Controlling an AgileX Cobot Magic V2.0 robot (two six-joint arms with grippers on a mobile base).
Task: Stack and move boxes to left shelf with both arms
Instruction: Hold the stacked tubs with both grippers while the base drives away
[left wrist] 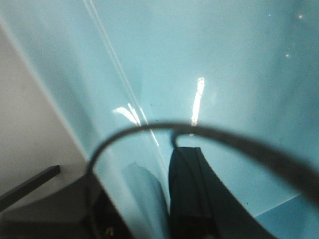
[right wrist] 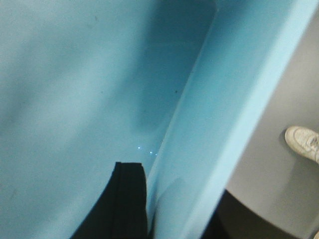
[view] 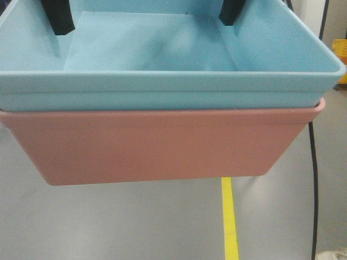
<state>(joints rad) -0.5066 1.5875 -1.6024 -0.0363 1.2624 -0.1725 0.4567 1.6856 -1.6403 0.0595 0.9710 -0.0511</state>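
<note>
The light blue box (view: 162,81) sits nested inside the salmon pink box (view: 157,146), and the stack hangs above the grey floor. In the front view one black finger (view: 59,16) dips inside the blue box at the far left and another black finger (view: 232,12) at the far right. My left gripper (left wrist: 144,199) is shut on the blue box's left wall (left wrist: 124,164), with one finger inside and one outside. My right gripper (right wrist: 174,209) is shut the same way on the right wall (right wrist: 199,164). The left shelf is out of view.
A yellow floor line (view: 230,216) runs under the stack. A black cable (view: 314,179) hangs at the right, and a yellow object (view: 340,54) stands at the far right. A white shoe (right wrist: 304,142) is on the floor beside the box.
</note>
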